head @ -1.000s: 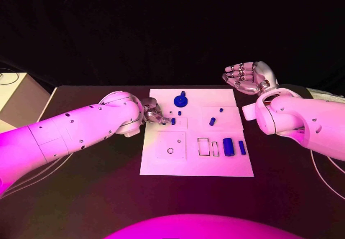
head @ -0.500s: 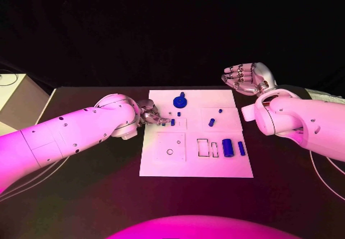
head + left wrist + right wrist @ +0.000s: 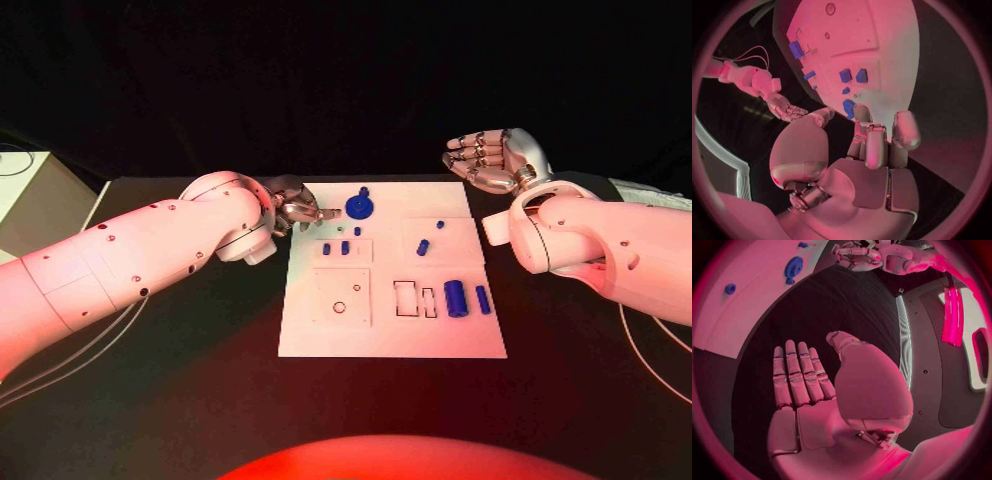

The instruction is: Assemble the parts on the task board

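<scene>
So the left hand [image 3: 300,209] is hovering at the task board's [image 3: 389,330] far-left corner with fingers curled in, and I can't make out anything sitting in them. Just beyond its fingertips the blue disc part [image 3: 361,207] with a peg is standing on the board, and a couple of small blue pegs [image 3: 346,246] are sitting right below the hand. Farther out, a bigger blue cylinder [image 3: 456,296] is lying by the rectangular slots.

The right hand [image 3: 488,158] is waiting off the board's far corner, fingers together, holding nothing.

These bits look light, rigid and probably slick, so I'd pinch them by the sides. Plenty of open bench [image 3: 173,390] around the board for swinging in.
</scene>
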Tool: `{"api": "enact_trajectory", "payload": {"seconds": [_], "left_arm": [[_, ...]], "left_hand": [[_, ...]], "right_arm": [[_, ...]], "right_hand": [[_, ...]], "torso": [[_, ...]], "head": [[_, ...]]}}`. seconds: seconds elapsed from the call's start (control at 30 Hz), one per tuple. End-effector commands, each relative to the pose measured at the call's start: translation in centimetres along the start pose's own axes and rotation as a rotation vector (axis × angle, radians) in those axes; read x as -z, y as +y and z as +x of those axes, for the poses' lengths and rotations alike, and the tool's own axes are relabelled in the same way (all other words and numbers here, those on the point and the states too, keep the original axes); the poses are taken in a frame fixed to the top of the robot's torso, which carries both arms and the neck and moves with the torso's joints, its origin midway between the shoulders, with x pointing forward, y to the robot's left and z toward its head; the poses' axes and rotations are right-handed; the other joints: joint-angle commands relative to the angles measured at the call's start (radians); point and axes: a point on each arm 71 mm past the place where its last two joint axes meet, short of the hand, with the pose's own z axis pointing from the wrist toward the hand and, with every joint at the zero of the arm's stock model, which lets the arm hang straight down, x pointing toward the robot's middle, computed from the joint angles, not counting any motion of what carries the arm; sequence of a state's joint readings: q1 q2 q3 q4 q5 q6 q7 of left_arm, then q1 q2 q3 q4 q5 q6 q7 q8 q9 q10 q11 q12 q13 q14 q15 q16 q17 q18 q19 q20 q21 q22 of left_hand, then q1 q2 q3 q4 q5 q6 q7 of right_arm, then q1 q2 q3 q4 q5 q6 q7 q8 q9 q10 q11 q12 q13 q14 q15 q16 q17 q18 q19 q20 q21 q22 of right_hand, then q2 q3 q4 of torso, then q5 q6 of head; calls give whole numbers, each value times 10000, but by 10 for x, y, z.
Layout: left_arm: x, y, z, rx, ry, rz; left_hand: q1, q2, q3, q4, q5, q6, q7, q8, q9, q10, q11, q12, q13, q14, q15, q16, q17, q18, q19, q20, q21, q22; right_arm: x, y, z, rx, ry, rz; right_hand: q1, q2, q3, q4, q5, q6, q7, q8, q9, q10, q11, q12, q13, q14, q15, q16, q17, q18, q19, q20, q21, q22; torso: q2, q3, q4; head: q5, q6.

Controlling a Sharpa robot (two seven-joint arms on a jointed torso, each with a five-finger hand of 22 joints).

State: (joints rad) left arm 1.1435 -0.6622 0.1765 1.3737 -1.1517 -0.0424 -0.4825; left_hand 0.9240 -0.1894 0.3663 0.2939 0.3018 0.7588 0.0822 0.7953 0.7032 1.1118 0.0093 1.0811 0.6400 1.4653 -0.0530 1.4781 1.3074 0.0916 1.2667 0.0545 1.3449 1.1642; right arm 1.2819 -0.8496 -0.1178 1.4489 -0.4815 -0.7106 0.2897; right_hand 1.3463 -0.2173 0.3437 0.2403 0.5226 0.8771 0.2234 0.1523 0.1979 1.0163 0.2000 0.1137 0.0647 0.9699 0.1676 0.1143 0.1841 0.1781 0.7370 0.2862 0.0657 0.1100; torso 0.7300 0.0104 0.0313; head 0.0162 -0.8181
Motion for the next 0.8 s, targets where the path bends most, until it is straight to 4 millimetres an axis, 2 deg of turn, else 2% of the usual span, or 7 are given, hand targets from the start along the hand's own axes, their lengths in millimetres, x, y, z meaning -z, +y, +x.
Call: {"api": "enact_trajectory", "payload": {"seconds": [0.03,0.17,0.27,0.3,0.4,0.5,0.8], "left_arm": [[-1,-4,-4,1503,-284,643],[-3,-8,-5,1945,-406,1162],[-5,-11,-1,1860,-569,1904],[-6,-12,0,1784,-642,2120],[-10,-18,6,1025,-1235,3276],[-15,-23,15,-57,-1524,4101],[-27,-31,27,-1859,-2238,4812]], "left_hand": [[100,87,-93,4,2,-179,83,-87,-84,-369,91,-225,-430,428,111,-117,979,118,-203,68,-155,-235],[824,295,16,-14,91,-737,401,-201,-357,-1245,401,-493,-790,-384,407,-1015,-371,441,-1499,343,-1217,-1711],[2449,201,625,-103,109,-1065,616,-450,-770,-2088,617,-878,-1101,-1710,620,-2266,-2136,845,-3240,533,-2707,-3637],[3441,144,1108,-527,106,-1094,714,-586,-975,-2573,672,-1219,-1322,-2640,678,-3095,-3175,897,-3669,594,-3136,-3985],[4959,-245,2077,-1463,12,-864,868,-1126,-1639,-3019,827,-1946,-1949,-3582,824,-3678,-4058,892,-3899,720,-3289,-4016],[5310,-795,2355,-2051,-100,-643,895,-2082,-2617,-2986,931,-3030,-2970,-4361,892,-4045,-4917,899,-4179,803,-3024,-3733],[4950,-959,1886,-2138,-141,-243,800,-2694,-3290,-2938,1002,-3672,-3688,-4001,967,-3448,-4966,916,-4169,919,-2956,-3655]], "right_arm": [[0,1,0,-12,110,-160],[0,0,-1,0,81,-145],[0,0,-1,2,77,-142],[0,0,-1,3,78,-142],[0,0,-2,36,77,-158],[-1,-1,-2,50,77,-160],[0,1,1,-17,163,-165]], "right_hand": [[-80,29,14,22,28,71,333,-43,-15,76,-21,-62,-8,74,15,-54,-9,28,-76,18,-48,-16],[-93,25,10,27,25,75,334,-45,-16,80,-19,-66,-8,75,15,-59,-15,29,-73,18,-46,-23],[-75,29,21,13,17,79,331,-48,-18,84,-21,-70,-8,80,13,-62,-20,33,6,17,-32,-18],[-74,29,21,12,16,79,331,-48,-18,84,-22,-71,-8,80,13,-63,-20,34,8,17,-32,-18],[-15,38,63,-39,-8,94,323,-55,-24,100,-29,-85,-9,102,5,-72,-37,43,121,15,-1,-24],[11,43,86,-63,-15,103,320,-57,-26,110,-32,-91,-9,115,0,-75,-44,47,168,13,13,-27],[17,45,92,-69,-15,105,319,-58,-27,112,-33,-92,-9,119,-1,-75,-46,48,182,13,16,-28]], "torso": [[-2,6,14],[-22,18,27],[-24,8,27],[-24,5,25],[-25,3,20],[5,-12,-6],[38,-8,-2]], "head": [[-29,45],[-12,70],[-3,98],[-1,106],[-3,151],[-16,251],[-52,408]]}}
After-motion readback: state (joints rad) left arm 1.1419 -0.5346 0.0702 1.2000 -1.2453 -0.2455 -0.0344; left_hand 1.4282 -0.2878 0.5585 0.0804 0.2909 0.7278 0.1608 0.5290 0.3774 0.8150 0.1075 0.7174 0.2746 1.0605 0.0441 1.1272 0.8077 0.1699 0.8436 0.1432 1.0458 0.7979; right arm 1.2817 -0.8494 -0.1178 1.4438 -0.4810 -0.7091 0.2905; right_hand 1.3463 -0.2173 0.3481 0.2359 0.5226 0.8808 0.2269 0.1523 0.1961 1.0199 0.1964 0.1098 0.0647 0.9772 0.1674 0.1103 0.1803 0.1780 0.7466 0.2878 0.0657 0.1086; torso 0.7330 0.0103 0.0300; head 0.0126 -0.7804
